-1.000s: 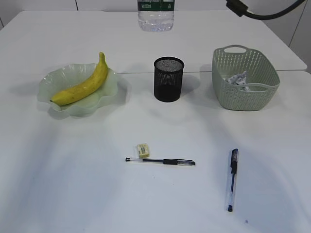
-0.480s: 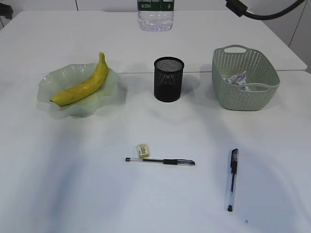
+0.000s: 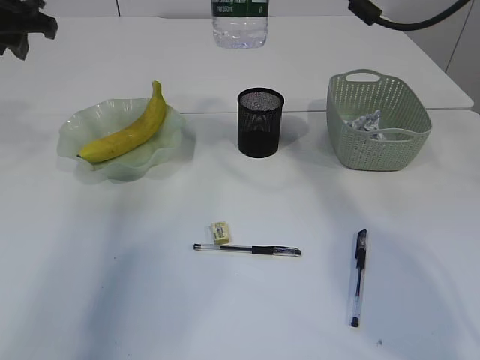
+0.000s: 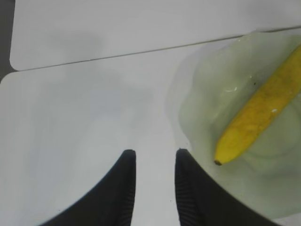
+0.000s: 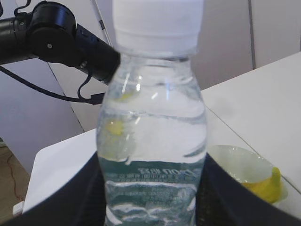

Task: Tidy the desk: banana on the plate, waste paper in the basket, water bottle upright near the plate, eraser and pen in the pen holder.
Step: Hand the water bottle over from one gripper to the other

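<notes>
The yellow banana lies on the pale green plate. Crumpled waste paper sits in the grey-green basket. The water bottle hangs upright above the far table, and my right gripper is shut on its labelled body. A small eraser lies by a black pen; a blue pen lies further right. The mesh pen holder stands mid-table. My left gripper hovers open and holding nothing, left of the plate; it shows at the exterior view's top left.
A seam between two white tabletops runs behind the plate and the holder. Part of the right arm with its cable crosses the top right corner. Bare table lies between the plate and the pens.
The left gripper has come into the exterior view at the top left corner. The bottle and everything on the table have stayed where they were.
</notes>
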You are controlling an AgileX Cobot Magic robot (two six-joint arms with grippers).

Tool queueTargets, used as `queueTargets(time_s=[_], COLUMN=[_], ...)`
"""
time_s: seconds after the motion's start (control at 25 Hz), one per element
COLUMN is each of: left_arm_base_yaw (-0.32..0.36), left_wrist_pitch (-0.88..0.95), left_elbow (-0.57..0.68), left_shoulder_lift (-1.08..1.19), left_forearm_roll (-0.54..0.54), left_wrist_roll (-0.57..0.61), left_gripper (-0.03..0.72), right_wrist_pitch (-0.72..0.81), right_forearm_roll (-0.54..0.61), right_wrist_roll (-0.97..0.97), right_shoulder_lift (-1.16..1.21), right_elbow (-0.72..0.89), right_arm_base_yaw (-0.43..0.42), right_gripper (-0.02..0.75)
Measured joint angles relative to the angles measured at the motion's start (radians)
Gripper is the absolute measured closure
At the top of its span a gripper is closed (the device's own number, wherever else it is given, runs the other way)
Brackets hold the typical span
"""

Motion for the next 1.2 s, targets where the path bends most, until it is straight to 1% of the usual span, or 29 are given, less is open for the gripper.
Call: queueTargets(time_s=[0.2, 0.28, 0.36, 0.44, 0.64, 0.72, 0.8, 0.92, 1.08, 1.16, 1.2], left_arm_base_yaw=[0.0, 0.0, 0.0, 0.0, 0.0, 0.002, 0.02, 0.06, 0.133, 0.169, 0.187], left_wrist_pitch=[0.029, 0.023, 0.005, -0.023, -0.09, -0.107, -0.111, -0.111, -0.065, 0.001, 0.043], left_elbow=[0.0, 0.0, 0.0, 0.0, 0.0, 0.0, 0.0, 0.0, 0.0, 0.0, 0.0], left_shoulder_lift=[0.0, 0.0, -0.002, -0.011, -0.079, -0.114, -0.15, -0.193, -0.225, -0.227, -0.227], left_forearm_roll=[0.001, -0.028, -0.08, -0.142, -0.293, -0.378, -0.474, -0.655, -0.973, -1.162, -1.237], left_wrist_roll=[-0.014, -0.017, -0.015, 0.012, 0.115, 0.202, 0.295, 0.456, 0.744, 0.921, 0.991], left_gripper=[0.495, 0.495, 0.495, 0.495, 0.495, 0.495, 0.495, 0.495, 0.495, 0.495, 0.495], right_wrist_pitch=[0.0, 0.0, 0.0, 0.0, 0.0, 0.0, 0.0, 0.0, 0.0, 0.0, 0.0], right_forearm_roll=[0.0, 0.0, 0.0, 0.0, -0.002, -0.01, -0.026, -0.04, -0.045, -0.045, -0.045], right_wrist_roll=[0.008, 0.01, 0.012, 0.014, 0.017, 0.017, 0.02, 0.023, 0.023, 0.023, 0.023], right_shoulder_lift=[0.0, 0.0, 0.0, 0.0, 0.0, 0.0, 0.0, 0.0, 0.0, 0.0, 0.0], right_elbow=[0.0, 0.0, 0.0, 0.0, 0.0, 0.0, 0.0, 0.0, 0.0, 0.0, 0.0], right_arm_base_yaw=[0.0, 0.0, 0.0, 0.0, 0.0, 0.0, 0.0, 0.0, 0.0, 0.0, 0.0], right_gripper=[0.39, 0.39, 0.39, 0.39, 0.39, 0.39, 0.39, 0.39, 0.39, 0.39, 0.39])
